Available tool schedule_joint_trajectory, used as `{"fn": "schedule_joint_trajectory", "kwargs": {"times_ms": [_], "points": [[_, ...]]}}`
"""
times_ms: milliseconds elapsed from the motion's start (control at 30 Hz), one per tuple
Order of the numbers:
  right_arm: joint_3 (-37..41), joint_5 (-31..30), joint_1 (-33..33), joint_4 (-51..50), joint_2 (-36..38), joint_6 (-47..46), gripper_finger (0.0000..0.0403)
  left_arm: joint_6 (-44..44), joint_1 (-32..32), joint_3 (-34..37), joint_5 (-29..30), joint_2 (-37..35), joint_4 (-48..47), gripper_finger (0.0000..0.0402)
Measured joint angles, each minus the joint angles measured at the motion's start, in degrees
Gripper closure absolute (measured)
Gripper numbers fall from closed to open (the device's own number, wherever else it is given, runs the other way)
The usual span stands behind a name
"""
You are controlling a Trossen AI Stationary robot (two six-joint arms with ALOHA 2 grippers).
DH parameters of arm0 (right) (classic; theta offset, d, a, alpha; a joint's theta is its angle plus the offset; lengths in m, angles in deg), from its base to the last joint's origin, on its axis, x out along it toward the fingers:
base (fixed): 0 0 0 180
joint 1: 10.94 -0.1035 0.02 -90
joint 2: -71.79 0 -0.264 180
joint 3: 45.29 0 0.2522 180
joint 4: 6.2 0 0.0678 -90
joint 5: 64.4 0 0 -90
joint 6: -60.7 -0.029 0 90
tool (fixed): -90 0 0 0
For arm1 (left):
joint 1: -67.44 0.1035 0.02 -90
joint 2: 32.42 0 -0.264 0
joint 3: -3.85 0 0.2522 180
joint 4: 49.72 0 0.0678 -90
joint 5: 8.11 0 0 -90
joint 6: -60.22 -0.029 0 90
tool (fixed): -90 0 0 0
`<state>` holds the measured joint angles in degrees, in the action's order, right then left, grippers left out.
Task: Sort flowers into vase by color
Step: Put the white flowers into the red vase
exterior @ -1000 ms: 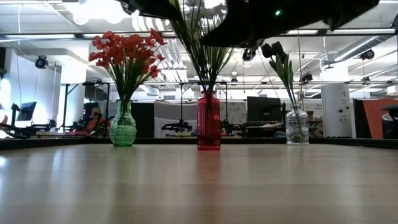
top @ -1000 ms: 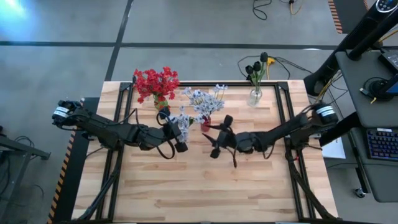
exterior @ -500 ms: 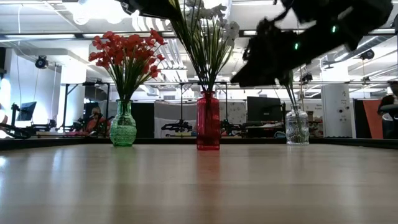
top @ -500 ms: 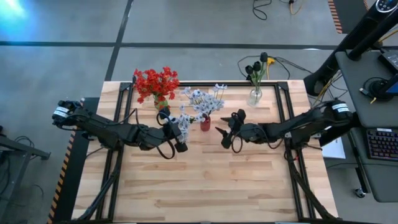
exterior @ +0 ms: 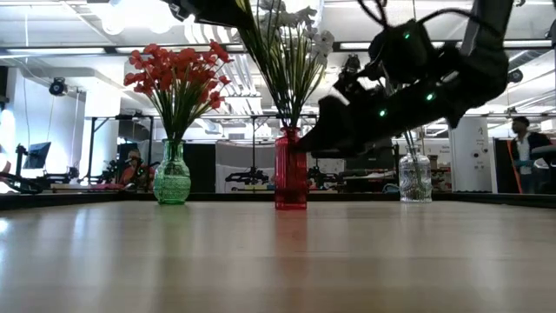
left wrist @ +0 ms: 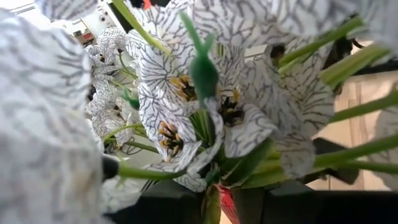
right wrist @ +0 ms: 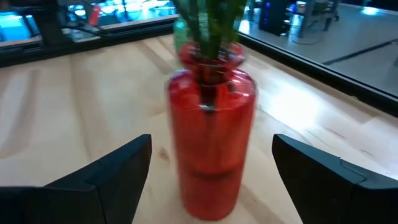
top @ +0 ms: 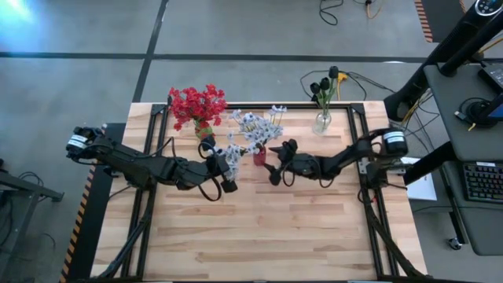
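So here's the setup: big wooden counter (top: 259, 228) with my two arms reaching in from either side. Three vases stand in a row along the far edge. The green vase (exterior: 172, 184) holds the red flowers (top: 196, 104), the red vase (exterior: 291, 169) in the middle holds the pale blue-white flowers (top: 255, 130), and the clear vase (exterior: 415, 179) off on the right has the dark buds (top: 324, 82) in it.

My right tool (right wrist: 208, 168) is down low right at the red vase, fingers spread wide, one on each side of the glass, not touching it and holding nothing. The wrist camera shows the vase sitting square in the gap between them, green stalks poking up out of its neck.

My left tool (top: 228, 182) is up beside the pale bunch, on the side away from the right arm. It's pinched nearly all the way closed. I can't tell for sure whether there's a stalk in it, because that wrist camera is just buried in white veined petals and green stems, with a bit of the red vase below them.

Someone is standing way back in the room (exterior: 524, 152), well behind the counter.
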<state>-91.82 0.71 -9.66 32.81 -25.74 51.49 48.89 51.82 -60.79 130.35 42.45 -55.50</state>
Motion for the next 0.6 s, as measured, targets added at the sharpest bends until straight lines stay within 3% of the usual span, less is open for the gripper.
{"fn": "schedule_joint_trajectory", "kwargs": {"times_ms": [600], "points": [[-4.99,5.44,3.79,3.69,-6.59,3.69,0.0085,0.02,0.09,0.0,-0.01,0.0,-0.4,0.0365]]}}
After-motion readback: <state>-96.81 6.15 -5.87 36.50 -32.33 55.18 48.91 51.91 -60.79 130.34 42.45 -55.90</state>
